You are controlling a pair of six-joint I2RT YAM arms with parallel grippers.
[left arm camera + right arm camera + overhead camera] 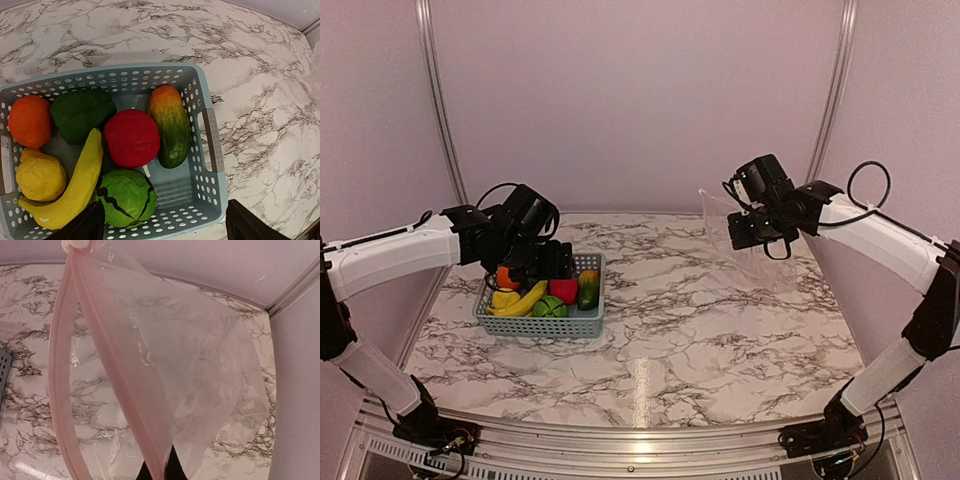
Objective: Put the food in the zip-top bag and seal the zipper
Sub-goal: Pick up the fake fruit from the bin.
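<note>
The food lies in a grey-blue basket: orange, green pepper, red apple, mango, lemon, banana, melon. My left gripper is open above the basket's near side, and it also shows in the top view. My right gripper is shut on the zip-top bag and holds it hanging above the table at the right. In the right wrist view the bag hangs from the gripper, with its pinkish zipper parted and the mouth open.
The basket stands on the marble table at the left. Pale walls with metal corner posts close the back and sides. A bare stretch of table lies between the basket and the bag.
</note>
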